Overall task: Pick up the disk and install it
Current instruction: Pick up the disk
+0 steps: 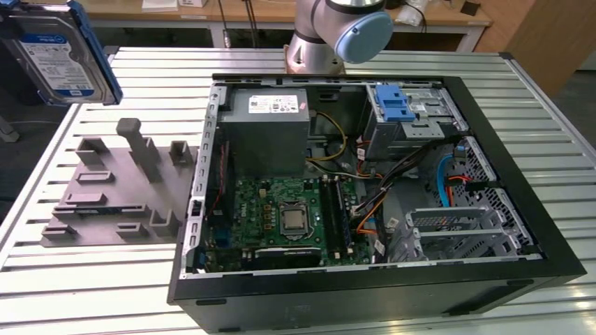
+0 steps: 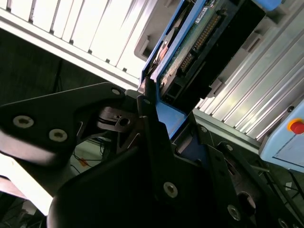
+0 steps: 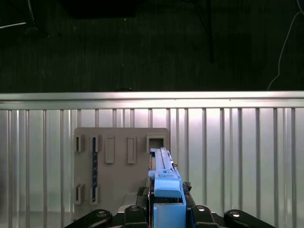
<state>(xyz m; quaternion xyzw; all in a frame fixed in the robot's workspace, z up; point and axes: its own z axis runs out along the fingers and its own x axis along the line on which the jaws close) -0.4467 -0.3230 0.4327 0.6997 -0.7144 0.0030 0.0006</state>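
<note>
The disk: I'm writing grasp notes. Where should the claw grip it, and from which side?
Probably one short end, approached end-on and pinched across the thin flat faces, as the claw holds the disk now: those faces are parallel, and the far end is left free.

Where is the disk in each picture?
Exterior view: the disk, high at the exterior view's left.
Second wrist view: the disk, circuit side showing, against the ribbed table.
First wrist view: the disk, edge-on, over the grey rack.
Shared landmark: the ribbed table.
</note>
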